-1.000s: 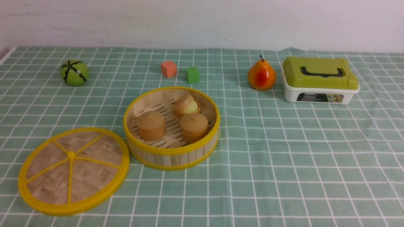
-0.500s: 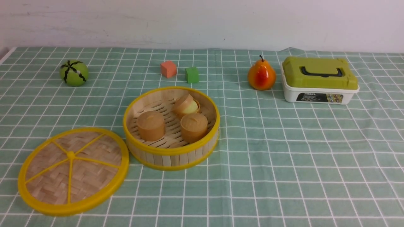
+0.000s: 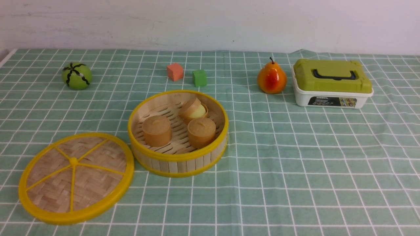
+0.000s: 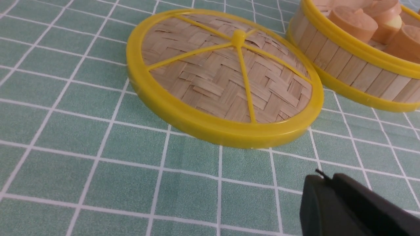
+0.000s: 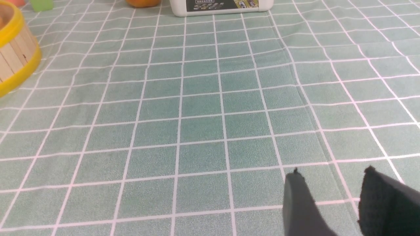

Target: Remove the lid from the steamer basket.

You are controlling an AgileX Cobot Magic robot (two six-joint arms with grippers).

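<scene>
The lid [image 3: 98, 183] lies on the cloth [image 3: 295, 157] on the near left side of the basket [image 3: 187, 165], close against its wall, knob [image 3: 73, 161] up; whether the two rims touch I cannot tell. The basket stands uncovered, three small tubs [image 3: 157, 131] inside it, so the job looks done.

As a thing to handle, the lid should be light for its breadth: thin woven bamboo braced by a yellow plastic rim. I expect the rim to be fairly stiff and the weave to give a little if pressed (it is the part I would spare). The plastic looks smooth and may slip under a loose grip. The knob is the natural hold, small but central, so the disc should hang level from it; a pinch on the rim would likely let the far side droop. If it needs moving again, lift straight up by the knob before going sideways, lest it knock the basket.

The left gripper [image 4: 323, 175] has its fingertips nearly together, with nothing between them. The right gripper [image 5: 333, 170] is spread, also holding nothing.
</scene>
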